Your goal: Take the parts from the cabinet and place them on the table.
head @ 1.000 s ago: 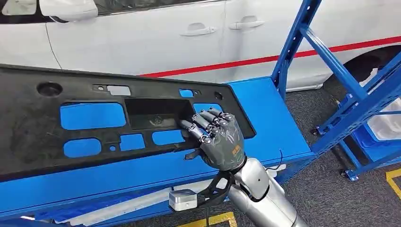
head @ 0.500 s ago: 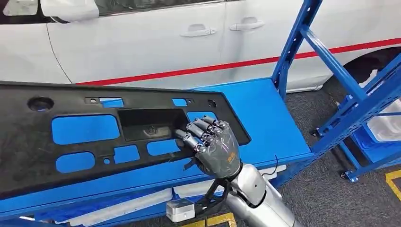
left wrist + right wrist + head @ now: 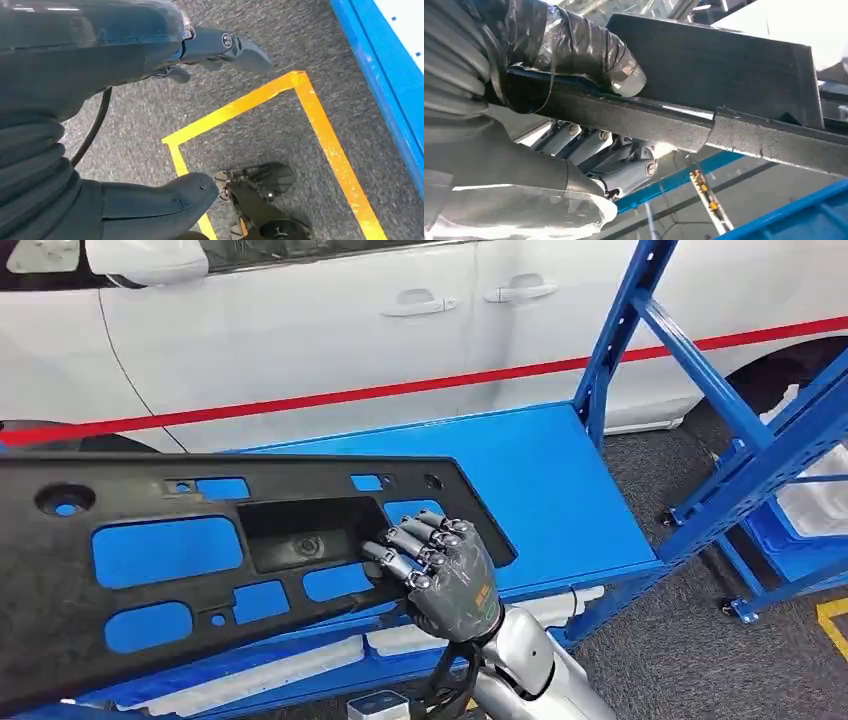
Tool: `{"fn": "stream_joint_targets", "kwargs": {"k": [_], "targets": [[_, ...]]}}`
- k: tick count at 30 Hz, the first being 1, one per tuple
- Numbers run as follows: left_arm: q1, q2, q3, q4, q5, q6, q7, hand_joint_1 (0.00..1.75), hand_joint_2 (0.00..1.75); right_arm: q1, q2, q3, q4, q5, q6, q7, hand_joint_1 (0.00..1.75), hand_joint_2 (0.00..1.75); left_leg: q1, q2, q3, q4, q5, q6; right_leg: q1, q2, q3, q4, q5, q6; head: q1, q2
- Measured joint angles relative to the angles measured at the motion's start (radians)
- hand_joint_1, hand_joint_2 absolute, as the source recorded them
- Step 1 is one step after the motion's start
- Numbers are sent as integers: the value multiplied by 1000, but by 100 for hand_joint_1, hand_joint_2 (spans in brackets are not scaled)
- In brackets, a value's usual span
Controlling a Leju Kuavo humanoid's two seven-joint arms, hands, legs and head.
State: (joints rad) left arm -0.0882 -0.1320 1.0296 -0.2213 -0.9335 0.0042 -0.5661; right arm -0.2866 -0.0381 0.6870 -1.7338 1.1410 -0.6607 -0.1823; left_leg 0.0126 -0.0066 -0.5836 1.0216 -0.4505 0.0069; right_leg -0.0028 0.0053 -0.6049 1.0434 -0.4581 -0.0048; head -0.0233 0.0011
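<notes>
While gripped: panel (in right hand)

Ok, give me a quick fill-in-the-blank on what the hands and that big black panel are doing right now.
1. The long black plastic panel with cut-out openings is gripped by the robot's ____ hand.
2. The panel lies over a flat metal shelf painted ____.
3. Beyond the shelf stands a white car with a ____ stripe along its side.
4. The left hand hangs above grey carpet marked with ____ tape.

Missing words: right; blue; red; yellow
</notes>
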Motion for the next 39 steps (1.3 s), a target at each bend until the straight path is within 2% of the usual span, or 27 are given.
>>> {"fn": "stream_joint_targets", "kwargs": {"k": [1,3,5,6,7,8,11,12,15,16,17,18,20,21,22,23,24,26,27,28,31,32,34,36,37,38,39], "targets": [[0,0,0,0,0,0,1,0,175,0,0,1,0,0,0,0,175,175,0,-1,-1,1,-1,-6,-6,-1,0,-11,8,-11,0,0],[0,0,1,0,0,1,1,0,175,0,6,3,0,0,-2,0,175,175,4,1,-21,54,-68,-14,-9,-8,-7,-16,20,-28,0,0],[-1,-1,1,0,-3,1,1,0,175,0,10,5,0,0,-5,0,175,175,7,1,-77,210,-165,-23,-6,-9,-24,-15,31,-32,0,0],[0,-1,1,0,-3,1,1,0,175,1,10,6,1,0,-5,0,175,175,7,1,-97,278,-196,-25,-5,-10,-35,-14,39,-32,0,0],[0,0,1,0,-3,2,2,0,175,2,10,6,2,0,-5,0,175,175,7,1,-98,302,-201,-26,-4,-10,-45,-12,46,-31,0,0],[0,0,1,0,-3,2,2,0,175,2,10,7,3,0,-5,0,175,175,7,1,-74,277,-186,-25,-3,-10,-55,-11,53,-29,0,0],[-4,0,1,0,-3,3,2,0,175,2,11,7,3,0,-5,0,175,175,7,1,107,3,-99,-17,-4,-9,-79,-3,73,-19,0,0],[-7,0,1,0,-3,3,2,0,175,3,13,7,3,0,-5,0,175,175,1,1,109,-14,-110,-11,0,-9,-79,-4,81,-12,0,0],[-4,0,1,0,-3,3,2,0,175,2,16,8,3,-1,-5,0,175,175,-7,-1,95,-11,-82,6,-4,-10,-78,-14,106,6,0,0],[-3,0,1,0,-3,3,2,0,175,3,16,8,3,0,-5,-2,175,175,-5,0,89,-19,-67,14,0,-7,-80,-22,118,13,0,0],[-7,-2,1,0,-3,3,2,0,175,4,16,9,3,-1,-5,-2,175,175,4,9,82,-25,-49,21,-5,-2,-91,-11,103,17,0,0],[-8,-2,1,0,-3,3,2,0,175,4,16,9,3,-1,-5,-1,175,175,3,8,69,-27,-37,32,-4,-3,-106,17,48,21,2,0],[-7,-1,1,0,-3,3,2,0,175,5,16,10,3,-1,-5,-1,175,175,1,12,39,-26,-13,38,-6,-3,-140,159,-83,27,2,0],[-6,-1,2,0,-3,3,2,0,175,5,16,10,4,-1,-5,-1,175,175,0,13,23,-24,-2,38,-6,-3,-153,238,-122,29,2,0],[-6,-1,2,0,-3,3,2,0,175,6,16,11,5,-1,-5,-1,175,175,-1,15,8,-22,8,36,-7,-4,-153,283,-128,30,2,0],[-6,-1,2,0,-3,3,2,0,175,6,16,11,6,-1,-5,-1,175,175,-2,16,-7,-19,16,35,-8,-4,-135,289,-114,30,2,0],[-6,-1,2,0,-3,5,2,0,175,6,16,11,7,-1,-6,-1,175,175,-2,16,-23,-15,25,33,-8,-4,-92,251,-82,27,2,0],[-6,-1,2,0,-6,7,2,0,175,4,16,11,7,-1,-6,-2,175,175,-2,15,-47,-6,40,27,-7,-4,33,97,-45,18,2,0],[-6,-2,2,0,-6,8,2,0,175,2,16,11,6,-1,-6,-2,175,175,-3,14,-54,-1,46,22,-5,-3,102,3,-79,10,1,0],[-6,-2,2,0,-6,8,2,0,175,2,17,12,6,0,-6,-5,175,175,-5,13,-58,1,52,16,1,-4,118,-31,-82,10,0,0],[-6,-2,2,0,-6,8,2,0,175,-2,17,12,6,-2,-7,-6,175,175,-2,14,-59,-12,81,-6,8,-4,100,-30,-60,-7,1,0],[-5,-1,3,0,-6,8,2,0,175,-2,17,12,7,-4,-6,-8,175,175,-1,11,-66,-6,75,-11,-7,-11,89,-42,-41,-19,0,0],[-3,-1,3,0,-6,2,3,0,175,-5,19,12,7,-13,-3,-8,175,175,1,9,-100,67,-35,-15,-3,-12,60,-41,-15,-36,-2,0],[-3,-3,3,0,-8,-3,4,0,175,-6,19,13,7,-24,5,-10,175,175,2,10,-134,216,-139,-23,1,-13,27,-40,10,-38,-1,0],[-4,-4,3,0,-8,-3,4,0,175,-6,19,13,7,-24,8,-11,175,175,2,10,-142,276,-154,-25,3,-14,10,-38,21,-37,-2,0],[-4,-4,3,0,-9,-3,4,0,175,-7,19,13,8,-26,12,-11,175,175,2,10,-132,302,-140,-25,4,-15,-9,-36,33,-36,-2,0],[-4,-4,3,0,-9,-3,4,0,175,-8,19,13,8,-33,18,-12,175,175,2,10,-101,285,-102,-24,4,-16,-27,-31,45,-34,-2,0]]}}
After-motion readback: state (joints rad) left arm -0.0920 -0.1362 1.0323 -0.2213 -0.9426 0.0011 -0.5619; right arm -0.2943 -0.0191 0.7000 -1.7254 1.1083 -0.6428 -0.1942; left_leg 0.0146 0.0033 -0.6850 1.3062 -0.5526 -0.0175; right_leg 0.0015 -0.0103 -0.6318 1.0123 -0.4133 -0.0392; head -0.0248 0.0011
